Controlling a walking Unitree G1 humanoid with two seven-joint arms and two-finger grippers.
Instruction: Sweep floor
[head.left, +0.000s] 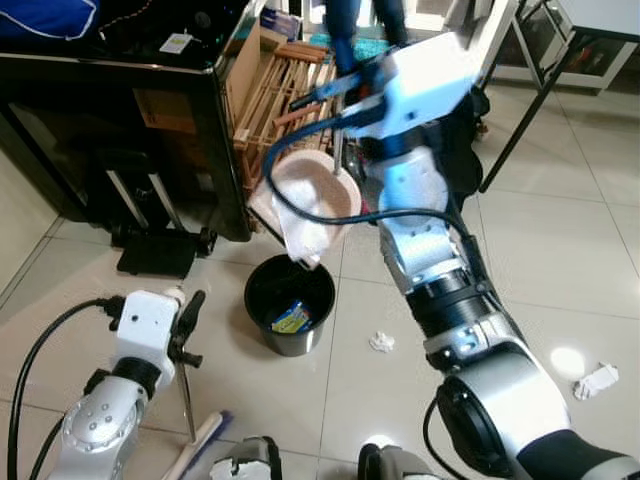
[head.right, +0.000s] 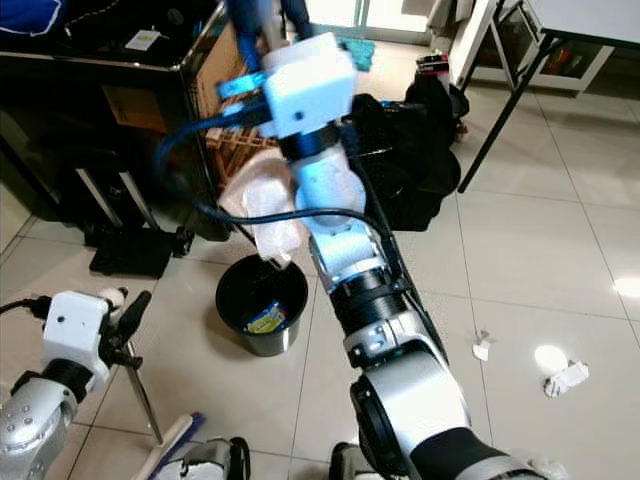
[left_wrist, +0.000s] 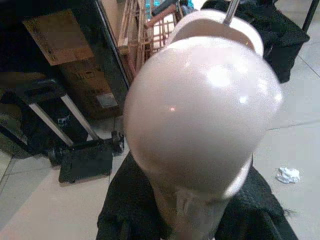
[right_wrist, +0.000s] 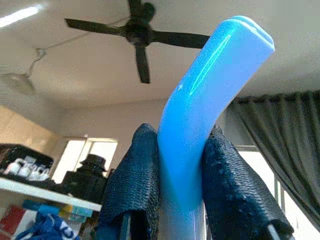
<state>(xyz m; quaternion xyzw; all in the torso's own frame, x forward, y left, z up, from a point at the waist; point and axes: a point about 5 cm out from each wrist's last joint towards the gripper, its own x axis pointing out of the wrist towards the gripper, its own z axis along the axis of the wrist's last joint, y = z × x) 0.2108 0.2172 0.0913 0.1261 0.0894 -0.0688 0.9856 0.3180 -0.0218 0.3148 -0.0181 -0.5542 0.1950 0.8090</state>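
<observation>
The right gripper (right_wrist: 181, 200), fingers clamped on the blue handle (right_wrist: 210, 100), tips the pink dustpan (head.left: 318, 190) over the black bin (head.left: 290, 305), the left gripper (left_wrist: 187, 220) clamped on the broom's pink handle top (left_wrist: 200, 115); emptying underway, next comes the paper scraps (head.left: 382, 342).

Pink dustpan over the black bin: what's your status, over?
Right gripper clamped on blue plastic handle, pink dustpan tipped above round black bin. Left gripper grips thin metal broom stick. White paper scraps on tiles.
</observation>
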